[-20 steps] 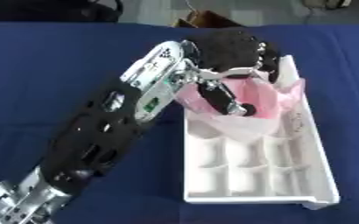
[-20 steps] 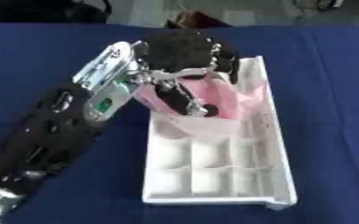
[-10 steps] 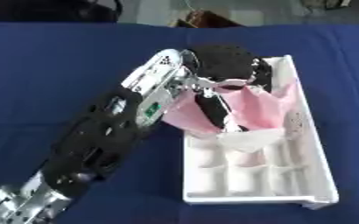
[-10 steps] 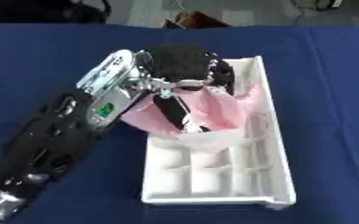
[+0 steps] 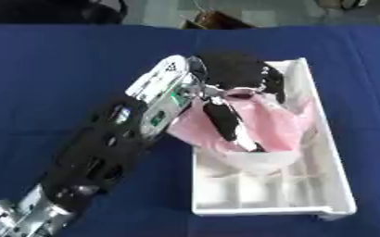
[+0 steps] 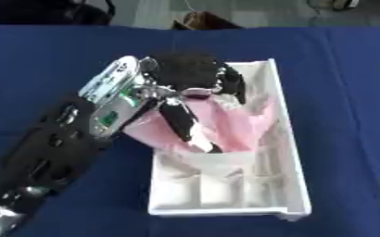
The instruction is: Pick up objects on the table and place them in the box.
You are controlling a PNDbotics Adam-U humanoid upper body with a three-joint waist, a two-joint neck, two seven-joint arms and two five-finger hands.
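the left hand (image 5: pixel 230 88) reaches in from the table's (image 5: pixel 55 60) near left corner, its fingers and thumb curled around a pink bag (image 5: pixel 258 125), held over the white box's (image 5: pixel 335 185) far compartments, toward its left wall.

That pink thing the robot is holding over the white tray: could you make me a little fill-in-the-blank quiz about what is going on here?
1. The pink bag is held by the robot's ____ hand.
2. The bag hangs over the white ____, which is split into compartments.
3. The cloth on the table is dark ____.

Missing words: left; box; blue
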